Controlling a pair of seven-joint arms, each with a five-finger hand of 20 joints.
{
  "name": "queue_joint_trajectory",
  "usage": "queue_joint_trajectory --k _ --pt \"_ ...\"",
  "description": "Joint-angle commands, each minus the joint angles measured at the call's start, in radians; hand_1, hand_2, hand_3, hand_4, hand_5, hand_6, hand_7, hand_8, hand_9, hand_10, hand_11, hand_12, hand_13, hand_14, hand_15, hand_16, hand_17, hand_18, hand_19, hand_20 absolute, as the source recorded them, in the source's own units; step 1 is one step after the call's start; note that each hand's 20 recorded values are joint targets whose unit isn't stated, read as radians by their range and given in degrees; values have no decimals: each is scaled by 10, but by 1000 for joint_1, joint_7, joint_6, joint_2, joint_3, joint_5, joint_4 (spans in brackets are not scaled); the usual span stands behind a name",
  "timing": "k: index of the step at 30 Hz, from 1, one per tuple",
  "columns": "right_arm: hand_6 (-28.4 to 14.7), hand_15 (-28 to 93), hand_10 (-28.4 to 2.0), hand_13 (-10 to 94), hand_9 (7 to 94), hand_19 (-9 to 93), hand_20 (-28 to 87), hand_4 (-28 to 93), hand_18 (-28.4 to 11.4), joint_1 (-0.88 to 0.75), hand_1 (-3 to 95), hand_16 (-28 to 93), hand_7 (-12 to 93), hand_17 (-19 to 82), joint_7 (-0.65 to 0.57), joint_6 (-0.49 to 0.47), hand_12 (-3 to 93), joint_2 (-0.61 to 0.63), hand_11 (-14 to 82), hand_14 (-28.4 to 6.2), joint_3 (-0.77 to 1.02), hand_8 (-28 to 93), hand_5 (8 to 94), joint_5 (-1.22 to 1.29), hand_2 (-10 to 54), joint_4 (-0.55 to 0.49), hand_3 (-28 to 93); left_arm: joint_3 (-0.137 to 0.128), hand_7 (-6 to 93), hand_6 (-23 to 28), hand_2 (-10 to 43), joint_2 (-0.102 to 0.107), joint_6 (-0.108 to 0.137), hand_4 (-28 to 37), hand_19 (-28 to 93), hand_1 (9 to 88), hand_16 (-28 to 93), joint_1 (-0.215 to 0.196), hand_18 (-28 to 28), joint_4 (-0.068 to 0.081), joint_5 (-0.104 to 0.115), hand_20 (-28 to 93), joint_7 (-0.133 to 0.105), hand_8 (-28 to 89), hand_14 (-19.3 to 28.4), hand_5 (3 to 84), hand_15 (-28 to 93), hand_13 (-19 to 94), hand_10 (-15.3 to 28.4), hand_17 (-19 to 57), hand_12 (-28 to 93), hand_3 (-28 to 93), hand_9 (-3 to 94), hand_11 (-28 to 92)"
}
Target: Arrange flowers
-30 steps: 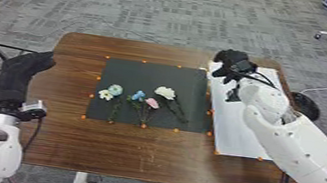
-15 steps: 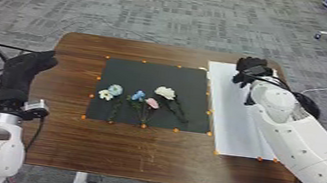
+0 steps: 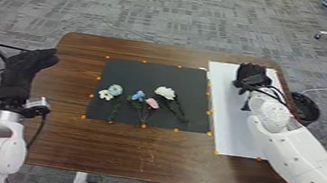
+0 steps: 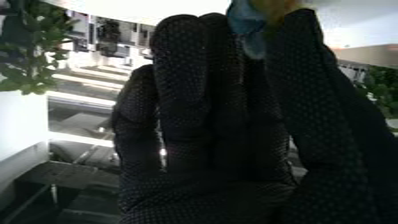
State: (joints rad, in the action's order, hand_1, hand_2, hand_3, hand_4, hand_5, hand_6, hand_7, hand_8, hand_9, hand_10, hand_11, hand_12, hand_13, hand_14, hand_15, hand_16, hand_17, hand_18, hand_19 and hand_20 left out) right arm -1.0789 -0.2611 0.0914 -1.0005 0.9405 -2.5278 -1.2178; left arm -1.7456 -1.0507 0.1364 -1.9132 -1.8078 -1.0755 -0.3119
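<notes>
- counter (image 3: 169, 161): brown wood, under everything laid out
- black mat (image 3: 149, 72): middle of counter, flowers on it
- white sheet (image 3: 230, 138): right of mat
- left hand (image 3: 25, 70): off counter's left edge, fingers bent at the knuckles
- right hand (image 3: 249, 77): over white sheet's far part, fingers partly curled; blue-orange item (image 4: 249, 27) by fingertips, can't tell if gripped
- white flower (image 3: 166, 92): right on mat
- pink flower (image 3: 151, 102), blue flower (image 3: 138, 95): mid-mat
- pale blue flower (image 3: 115, 89), cream flower (image 3: 106, 94): left on mat

White flower (image 3: 166, 92), black mat (image 3: 151, 74)
</notes>
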Motion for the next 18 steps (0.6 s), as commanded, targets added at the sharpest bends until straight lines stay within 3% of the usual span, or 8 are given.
queue_joint_trajectory --k 1,4,9,18 --pt "33 508 -99 714 840 716 573 -171 -214 7 578 332 221 330 21 82 277 21 101 -103 -67 35 746 25 -95 2 556 2 163 22 129 1 -5 -283 154 248 4 3 136 -3 5 186 -3 -77 179 550 224 420 149 61 140 694 537 215" --pt "33 512 -99 727 867 722 577 -171 -216 33 589 337 223 338 7 122 290 66 98 -100 -113 46 771 89 -95 -52 554 1 163 22 130 4 -3 -283 154 249 4 5 136 -5 4 186 -2 -77 179 548 224 420 148 61 140 693 537 215" --pt "31 513 -103 730 876 726 581 -164 -217 87 591 342 221 340 -45 193 293 183 98 -100 -199 49 784 223 -95 -249 558 -6 163 23 131 14 -2 -283 155 249 4 0 136 -11 5 187 -4 -78 179 549 225 420 148 61 140 693 537 215" --pt "27 515 -105 727 879 727 583 -154 -218 110 596 349 211 341 -36 62 296 302 90 -102 -307 55 794 363 -95 -494 552 -26 164 22 130 16 1 -283 155 249 4 -22 136 -24 5 186 -2 -77 179 551 225 421 148 61 141 693 540 215"
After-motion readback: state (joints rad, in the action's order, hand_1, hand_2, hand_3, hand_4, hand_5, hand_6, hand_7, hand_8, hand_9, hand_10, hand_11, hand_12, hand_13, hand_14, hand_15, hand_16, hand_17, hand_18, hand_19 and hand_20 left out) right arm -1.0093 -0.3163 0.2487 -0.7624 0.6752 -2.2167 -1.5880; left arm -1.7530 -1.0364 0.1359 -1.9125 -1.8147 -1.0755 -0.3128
